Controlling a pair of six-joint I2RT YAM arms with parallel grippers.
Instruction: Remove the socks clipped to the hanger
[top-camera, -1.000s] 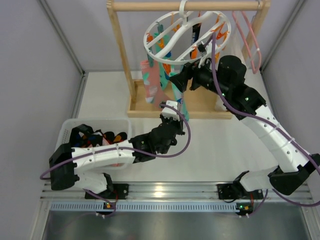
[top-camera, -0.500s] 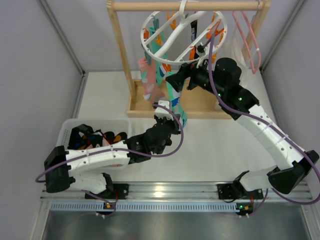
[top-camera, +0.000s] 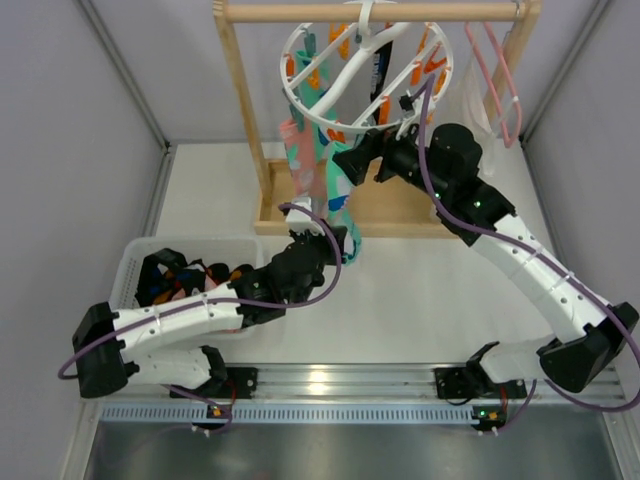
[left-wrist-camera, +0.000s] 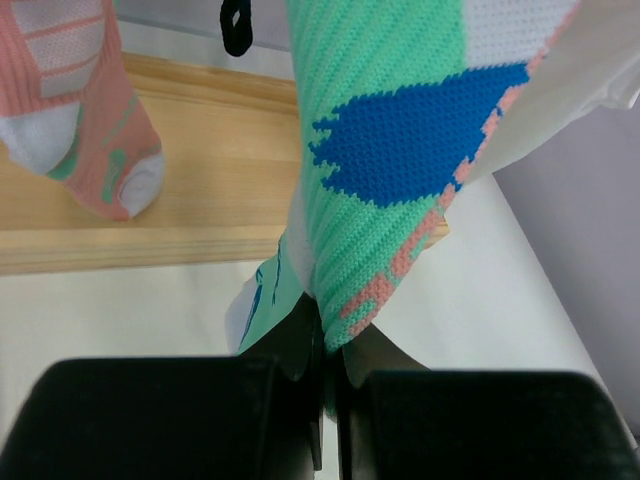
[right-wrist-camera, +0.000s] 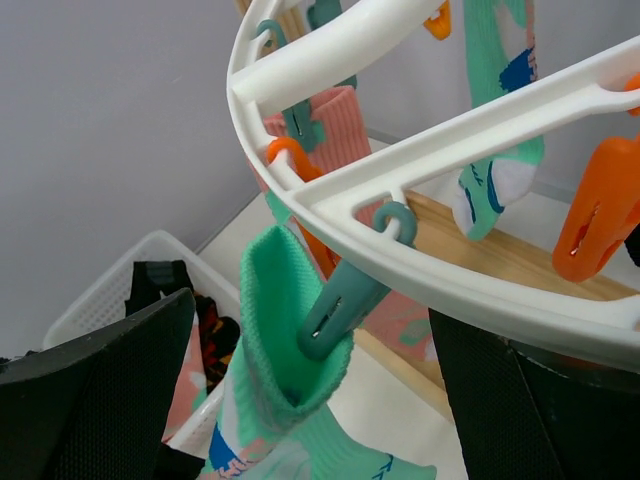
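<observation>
Step in hand: freeing sock (left-wrist-camera: 390, 150) from hanger (right-wrist-camera: 450, 130). Lower end clenched in left gripper (left-wrist-camera: 325, 345); cuff pegged by clip (right-wrist-camera: 335, 305), framed between wide-open jaws of right gripper (right-wrist-camera: 310, 390). Next, likely: close on clip to spring it, then draw sock down and clear.

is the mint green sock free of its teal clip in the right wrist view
No, the teal clip is clamped on the cuff of the mint green sock, hanging it from the white ring hanger.

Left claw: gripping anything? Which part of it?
Yes. The left claw is shut on the teal-mint sock, pinching its hanging lower end.
</observation>
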